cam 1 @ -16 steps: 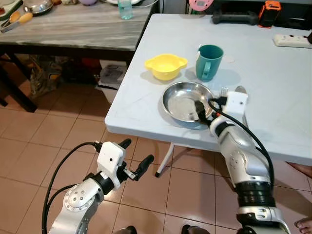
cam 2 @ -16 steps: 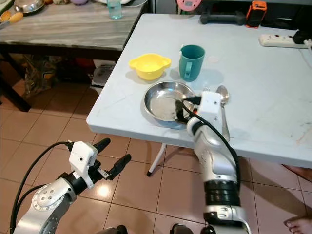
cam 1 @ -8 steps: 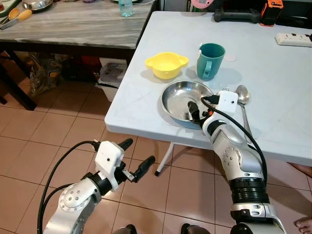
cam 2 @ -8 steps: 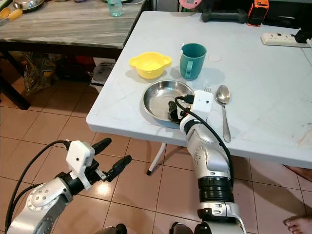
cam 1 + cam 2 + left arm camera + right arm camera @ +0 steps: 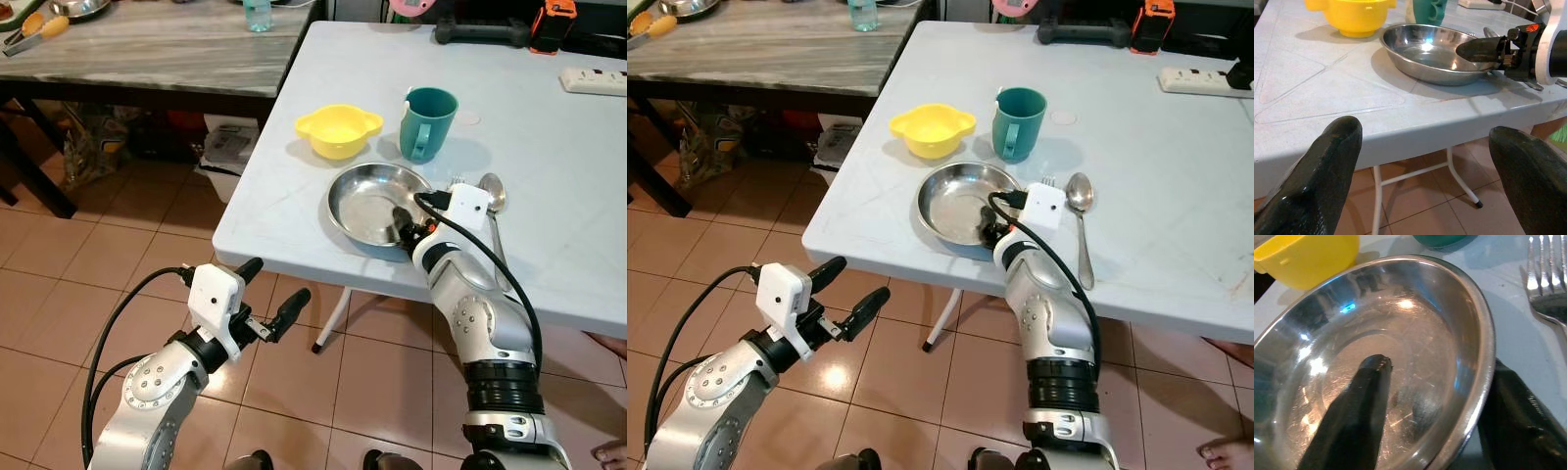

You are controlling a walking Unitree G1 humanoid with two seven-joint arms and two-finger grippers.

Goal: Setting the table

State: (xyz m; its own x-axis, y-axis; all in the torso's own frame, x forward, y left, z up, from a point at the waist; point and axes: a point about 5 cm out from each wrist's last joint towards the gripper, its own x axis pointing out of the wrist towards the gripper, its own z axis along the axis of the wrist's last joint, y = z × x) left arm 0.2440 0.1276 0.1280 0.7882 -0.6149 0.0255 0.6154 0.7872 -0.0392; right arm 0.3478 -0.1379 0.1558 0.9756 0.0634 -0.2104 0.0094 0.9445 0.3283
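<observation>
Right gripper point(image 5: 1435, 416) straddles steel plate point(image 5: 367, 201) rim at table point(image 5: 549, 127) front edge, one finger inside, one outside, not clamped, likely for repositioning. Left gripper point(image 5: 263, 304) idle, spread wide, empty.

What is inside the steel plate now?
Inside the steel plate is one black finger of the right pincer; the other finger is outside its rim. No food shows. The arm covers the near rim.

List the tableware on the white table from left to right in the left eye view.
Yellow bowl → steel plate → green mug → spoon.
</observation>
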